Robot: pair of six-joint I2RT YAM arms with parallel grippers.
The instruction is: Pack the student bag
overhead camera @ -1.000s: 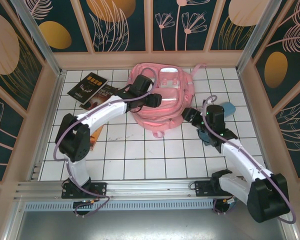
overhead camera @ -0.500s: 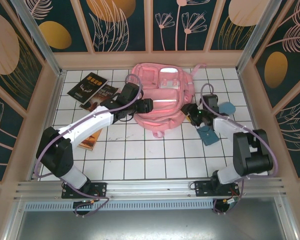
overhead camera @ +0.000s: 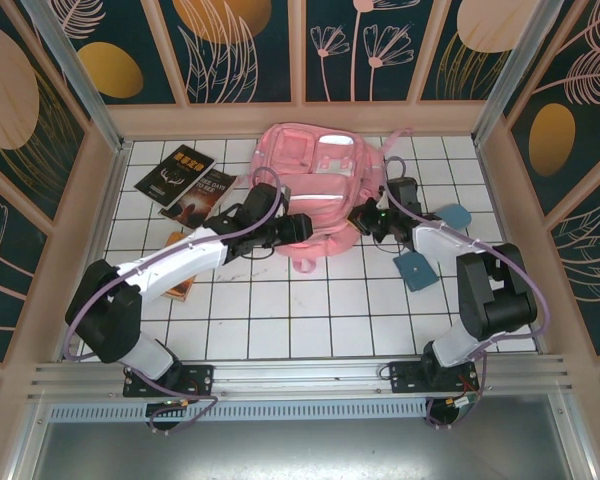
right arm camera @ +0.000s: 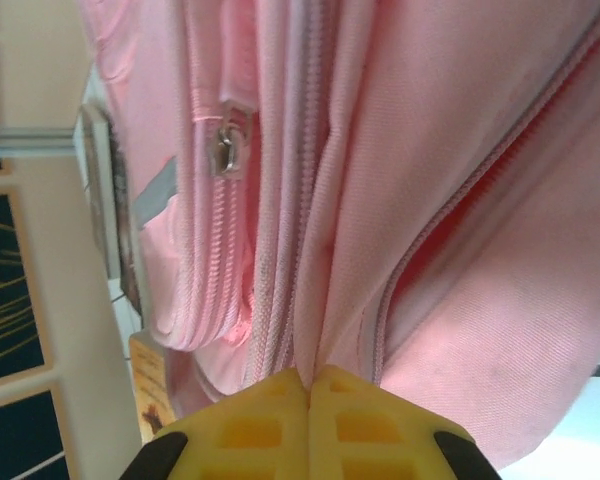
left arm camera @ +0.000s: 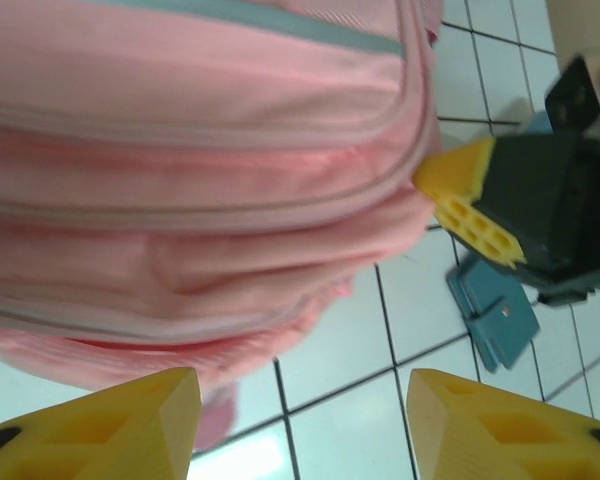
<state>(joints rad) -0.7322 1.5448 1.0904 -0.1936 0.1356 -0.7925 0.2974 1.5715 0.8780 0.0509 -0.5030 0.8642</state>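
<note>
Student bag (overhead camera: pixel 320 185) lies flat toward the far middle of the white-tiled desk (overhead camera: pixel 280 320), front pockets up, silver strip (overhead camera: pixel 325 203) across its near half; you have both arms reached in to its near edge; left pincer (overhead camera: pixel 298 228) sits at the bag's near-left side, and in the left wrist view its yellow fingers (left arm camera: pixel 110 425) stand spread with only tile and the bag's lower bulge between them, gripping nothing; right pincer (overhead camera: pixel 365 215) is at the bag's near-right side, fingers (right arm camera: pixel 265 420) pressed together on a thin fold of pink fabric next to a zip line; a metal zip pull (right arm camera: pixel 225 145) hangs on the neighbouring zip; two dark books (overhead camera: pixel 188 180) lie far left, overlapping, yellow title on one cover, too small to read; blue case (overhead camera: pixel 416 268) lies on the tiles near the right arm; no brand mark legible on the bag.
</note>
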